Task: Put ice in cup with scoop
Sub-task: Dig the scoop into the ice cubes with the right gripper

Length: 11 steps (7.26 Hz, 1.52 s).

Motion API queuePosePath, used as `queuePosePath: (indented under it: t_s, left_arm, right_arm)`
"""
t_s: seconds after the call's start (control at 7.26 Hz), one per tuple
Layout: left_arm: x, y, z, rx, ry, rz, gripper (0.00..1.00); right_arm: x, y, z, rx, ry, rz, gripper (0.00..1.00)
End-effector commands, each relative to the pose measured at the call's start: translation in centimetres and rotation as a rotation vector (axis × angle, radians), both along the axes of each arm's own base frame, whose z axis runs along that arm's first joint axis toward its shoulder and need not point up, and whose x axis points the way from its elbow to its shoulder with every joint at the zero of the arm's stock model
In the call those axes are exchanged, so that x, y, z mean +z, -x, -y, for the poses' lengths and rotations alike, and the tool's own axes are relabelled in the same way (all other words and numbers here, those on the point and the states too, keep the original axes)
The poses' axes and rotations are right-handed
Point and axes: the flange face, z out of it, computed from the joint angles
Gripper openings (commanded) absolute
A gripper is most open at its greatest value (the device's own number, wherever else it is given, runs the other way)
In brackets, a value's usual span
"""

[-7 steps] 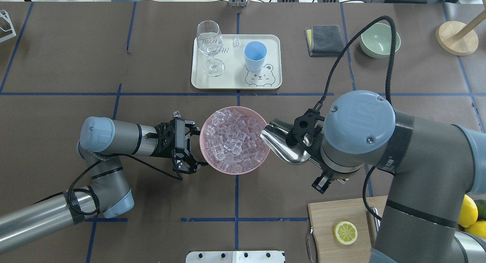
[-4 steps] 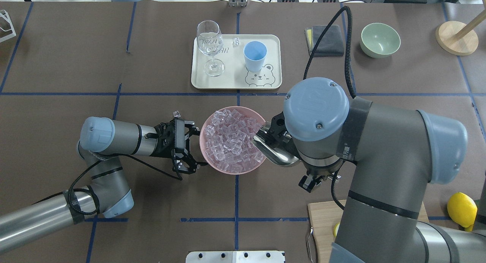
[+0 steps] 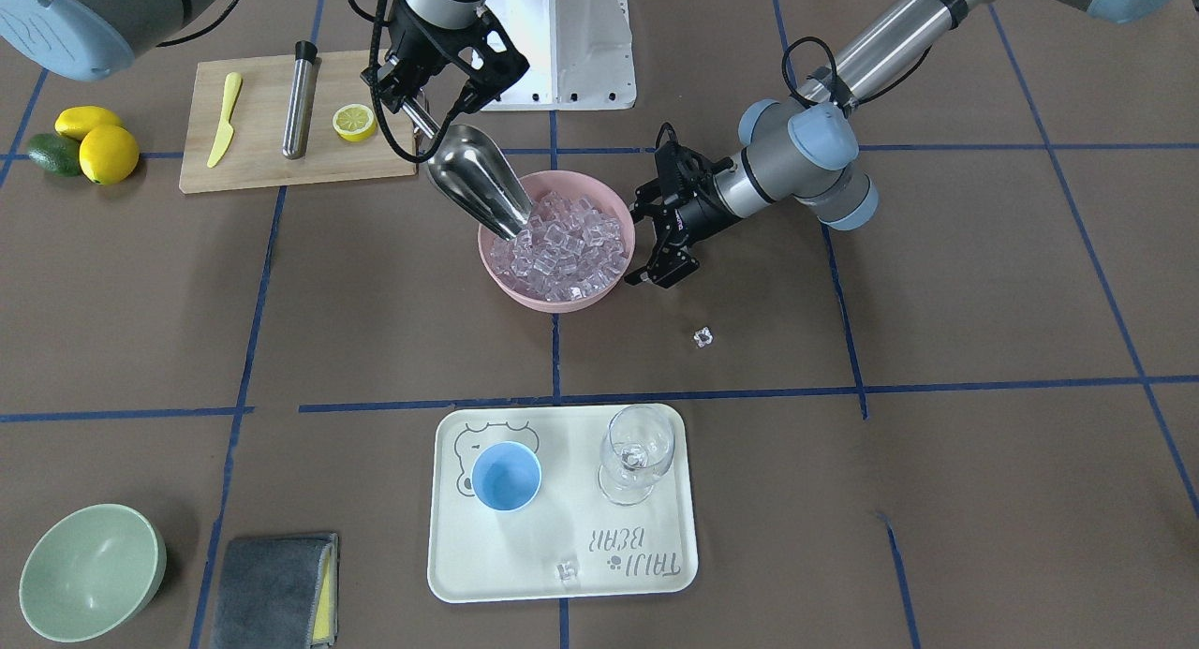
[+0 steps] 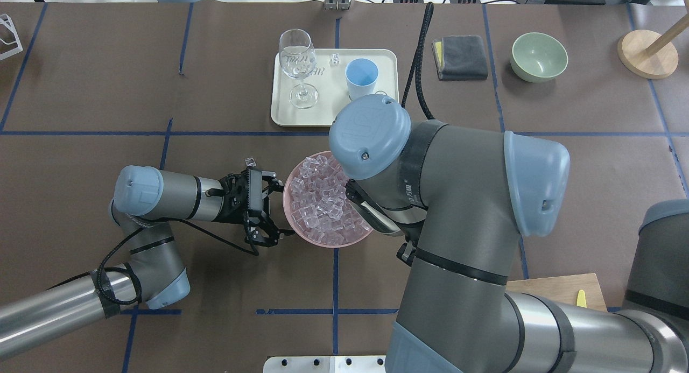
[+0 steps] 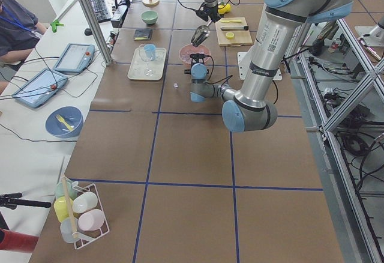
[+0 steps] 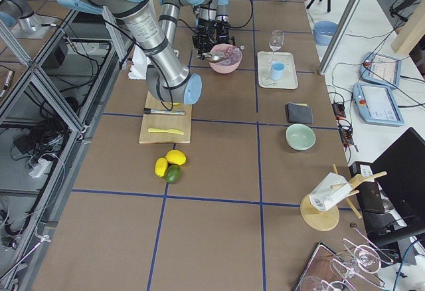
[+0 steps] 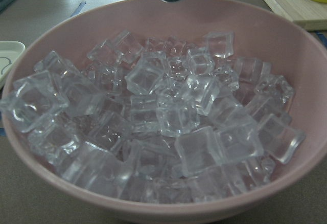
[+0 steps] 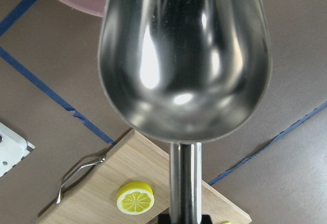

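The pink bowl [image 3: 506, 288] holds a heap of ice [image 3: 567, 246], which fills the left wrist view [image 7: 168, 116]. My right gripper [image 3: 421, 106] is shut on the handle of the steel scoop [image 3: 478, 185]. The scoop slopes down with its tip above the ice at the bowl's side. Its trough [image 8: 184, 55] is empty. In the overhead view my right arm hides most of the scoop. My left gripper [image 4: 279, 209] is open beside the bowl's rim, its fingers spread along it. The light-blue cup [image 3: 506, 476] stands empty on the cream tray [image 3: 562, 574].
A stemmed glass [image 3: 637, 457] stands on the tray beside the cup. One loose cube [image 3: 703, 336] lies on the table, another on the tray [image 3: 566, 568]. A cutting board [image 3: 262, 167] holds a steel cylinder, knife and lemon half. A green bowl [image 3: 89, 569] and grey cloth [image 3: 272, 588] sit far off.
My right arm has swung left over the bowl, tilting the scoop above the ice. My left arm and gripper have not moved.
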Motion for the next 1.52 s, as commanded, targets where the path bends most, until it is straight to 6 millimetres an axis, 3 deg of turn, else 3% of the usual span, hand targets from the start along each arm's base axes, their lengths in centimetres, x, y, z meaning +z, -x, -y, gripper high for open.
queuePosePath:
  t_s: [0.0, 0.14, 0.69, 0.96, 1.38]
  left_arm:
    - [-0.1, 0.0, 0.0, 0.0, -0.001, -0.002, 0.99]
    - [-0.1, 0.0, 0.0, 0.0, -0.001, -0.003, 0.99]
    - [-0.1, 0.2, 0.0, -0.002, -0.005, -0.009, 0.99]
    - [-0.1, 0.2, 0.0, -0.002, -0.005, -0.009, 0.99]
    - [-0.1, 0.1, -0.1, 0.0, -0.005, -0.009, 0.99]
  right_arm:
    - [-0.1, 2.2, 0.1, -0.017, 0.014, -0.034, 0.0]
    - [-1.0, 4.2, 0.9, -0.019, 0.027, -0.063, 0.0]
    - [-0.4, 3.8, 0.6, -0.038, 0.042, -0.112, 0.0]
    - [-0.2, 4.9, -0.2, -0.072, 0.034, -0.122, 0.0]
    - [0.6, 7.0, 0.7, -0.075, 0.029, -0.123, 0.0]
